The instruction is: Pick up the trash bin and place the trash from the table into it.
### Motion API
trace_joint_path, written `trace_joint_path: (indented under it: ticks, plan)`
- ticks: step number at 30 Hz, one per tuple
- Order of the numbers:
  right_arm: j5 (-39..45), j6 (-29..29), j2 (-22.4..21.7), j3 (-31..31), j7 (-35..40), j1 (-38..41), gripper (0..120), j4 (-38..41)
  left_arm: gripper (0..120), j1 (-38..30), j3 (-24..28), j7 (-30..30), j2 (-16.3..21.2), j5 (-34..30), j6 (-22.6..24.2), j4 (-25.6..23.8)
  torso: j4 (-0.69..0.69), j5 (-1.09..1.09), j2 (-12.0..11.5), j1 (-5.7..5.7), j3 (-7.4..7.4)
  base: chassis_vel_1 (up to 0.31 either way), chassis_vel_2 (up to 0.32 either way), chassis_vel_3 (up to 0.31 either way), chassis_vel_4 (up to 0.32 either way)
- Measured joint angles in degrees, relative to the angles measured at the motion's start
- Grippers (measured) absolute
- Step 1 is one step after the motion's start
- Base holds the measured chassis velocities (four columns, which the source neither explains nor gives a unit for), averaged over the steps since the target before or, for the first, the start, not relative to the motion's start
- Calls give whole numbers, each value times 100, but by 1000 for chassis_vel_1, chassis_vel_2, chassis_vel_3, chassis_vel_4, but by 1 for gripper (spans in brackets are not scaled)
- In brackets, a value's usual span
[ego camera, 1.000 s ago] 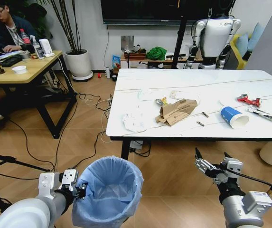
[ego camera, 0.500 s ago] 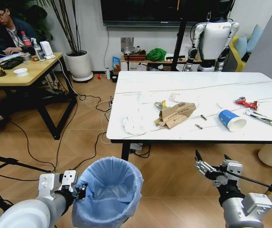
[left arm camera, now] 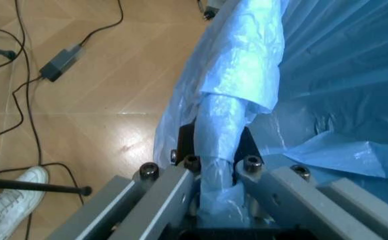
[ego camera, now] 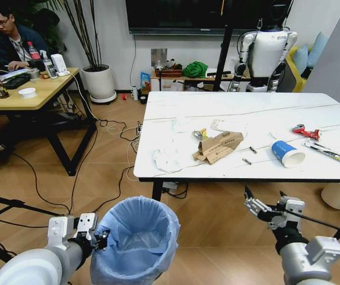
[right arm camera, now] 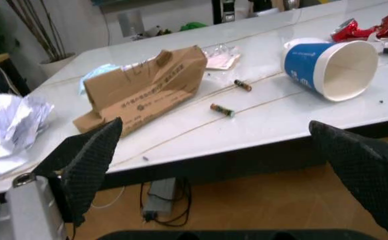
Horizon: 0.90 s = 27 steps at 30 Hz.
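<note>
Left gripper [ego camera: 98,237] clamped on the rim of the trash bin [ego camera: 135,239]; right gripper [ego camera: 267,209] spread wide, empty, below the table [ego camera: 175,127] edge.

The bin hangs low in front of the table's near edge, and all the trash lies on the tabletop: cardboard box [ego camera: 219,146], tissues [ego camera: 167,157], paper cup [ego camera: 288,154], crushed red can [ego camera: 302,131]. To do this well, I judge the bin mouth should be kept level and just beneath the edge. The left wrist view reveals both fingers [left arm camera: 157,197] pinching the bag-covered rim; the right wrist view reveals two small batteries [right arm camera: 222,109] beside the box.
</note>
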Motion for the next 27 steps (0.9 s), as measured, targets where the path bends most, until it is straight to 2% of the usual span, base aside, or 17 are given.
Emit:
trace_joint_path:
  ticks: [2, 4, 7, 11, 14, 15, 19, 24, 27]
  plan:
    - [553, -199, -297, 272, 194, 268, 100, -1, 0, -31, 20, 117, 27, 27, 0, 0, 0, -1, -5, -1, -2, 0, 0, 0, 0]
    - [750, -278, -400, 350, 276, 382, 100, -1, 0, -34, 28, 153, 37, 42, 0, 0, -1, -1, -7, -2, -4, 0, 0, 0, 0]
    - [1737, -606, -868, 515, 676, 952, 100, -2, 0, 12, 44, 287, 102, 174, 0, 0, 1, 0, -20, -8, -11, 0, 0, 0, 0]
    - [2081, -683, -1161, 492, 785, 1263, 100, -3, 0, 29, 43, 342, 141, 209, 0, 0, 1, 0, -27, -11, -15, 0, 0, 0, 0]
    - [2287, -689, -1716, 328, 830, 1676, 100, -229, 0, 51, 23, 419, 184, 241, 0, 0, 0, 1, -37, -16, -21, 0, 0, 0, 0]
    - [2287, -689, -1716, 328, 830, 1676, 100, -229, 0, 51, 23, 419, 184, 241, 0, 0, 0, 1, -37, -16, -21, 0, 0, 0, 0]
    - [2684, -689, -2494, 29, 1191, 2316, 100, -784, 0, 47, 18, 504, 231, 261, 0, 0, 2, -1, -48, -20, -26, 0, 0, 0, 0]
    - [2982, -707, -2796, -266, 1664, 2852, 100, -1135, 0, 18, 15, 637, 267, 333, 0, 0, -2, 1, -52, -22, -29, 0, 0, 0, 0]
    - [3554, -760, -3040, -804, 2428, 3700, 100, -1441, 0, -2, 14, 684, 266, 379, 0, 0, 1, -1, -57, -25, -32, 0, 0, 0, 0]
